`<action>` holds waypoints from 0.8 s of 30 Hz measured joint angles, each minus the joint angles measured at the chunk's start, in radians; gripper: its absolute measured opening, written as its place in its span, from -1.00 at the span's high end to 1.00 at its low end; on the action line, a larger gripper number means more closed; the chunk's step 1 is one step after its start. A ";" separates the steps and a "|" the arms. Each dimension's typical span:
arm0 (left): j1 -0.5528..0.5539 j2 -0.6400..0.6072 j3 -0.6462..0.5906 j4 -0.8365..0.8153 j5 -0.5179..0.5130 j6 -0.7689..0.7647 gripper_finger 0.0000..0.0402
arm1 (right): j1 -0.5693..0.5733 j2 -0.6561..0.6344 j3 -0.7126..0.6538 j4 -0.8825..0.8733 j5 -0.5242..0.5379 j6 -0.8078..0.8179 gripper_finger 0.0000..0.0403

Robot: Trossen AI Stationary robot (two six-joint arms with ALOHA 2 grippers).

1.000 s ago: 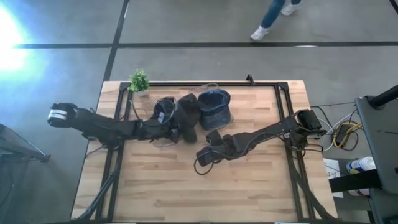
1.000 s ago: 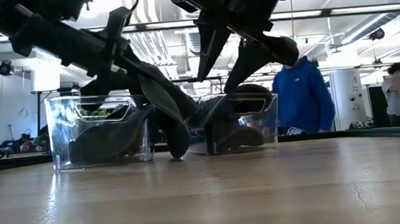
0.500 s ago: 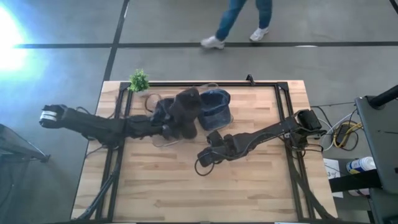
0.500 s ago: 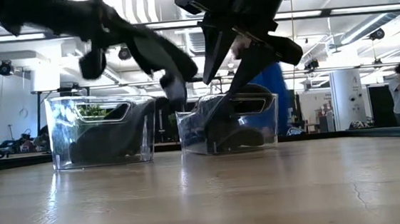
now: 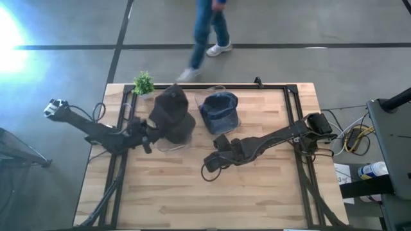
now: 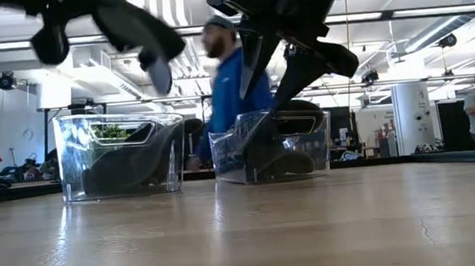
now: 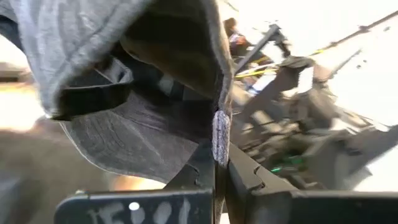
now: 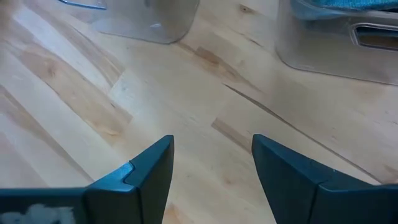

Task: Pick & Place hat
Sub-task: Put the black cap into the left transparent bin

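Your left gripper [image 7: 221, 163] is clamped on the edge of a dark grey hat [image 5: 172, 115], holding it aloft above the left clear bin [image 6: 120, 155]. Your right gripper [image 8: 211, 165] waits partly open, empty, over the table [image 5: 192, 186] near the right bin [image 5: 220, 112].

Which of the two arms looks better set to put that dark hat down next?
The left. Its claw is shut on the hat, held above the clear bins. The right claw hangs open and empty over bare wood.
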 joint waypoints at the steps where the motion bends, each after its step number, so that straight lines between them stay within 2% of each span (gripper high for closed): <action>1: -0.019 -0.004 -0.025 0.006 -0.030 -0.014 0.97 | 0.000 0.000 0.000 0.004 0.000 -0.001 -0.06; 4: -0.050 -0.009 -0.126 0.116 -0.043 -0.012 0.97 | 0.000 0.000 0.000 0.015 -0.005 -0.004 -0.06; 11: -0.049 -0.041 -0.423 0.596 -0.076 0.122 0.97 | 0.000 0.000 0.000 0.020 -0.034 -0.004 -0.06; 12: -0.049 -0.045 -0.446 0.622 -0.082 0.128 0.97 | 0.000 0.000 0.000 0.020 -0.036 -0.004 -0.06; 15: -0.049 -0.050 -0.440 0.525 -0.076 0.150 0.97 | 0.000 0.000 0.000 0.019 -0.054 -0.004 -0.06; 24: -0.045 -0.034 -0.416 0.456 -0.080 0.143 0.94 | 0.000 0.000 0.008 0.020 -0.063 0.000 -0.06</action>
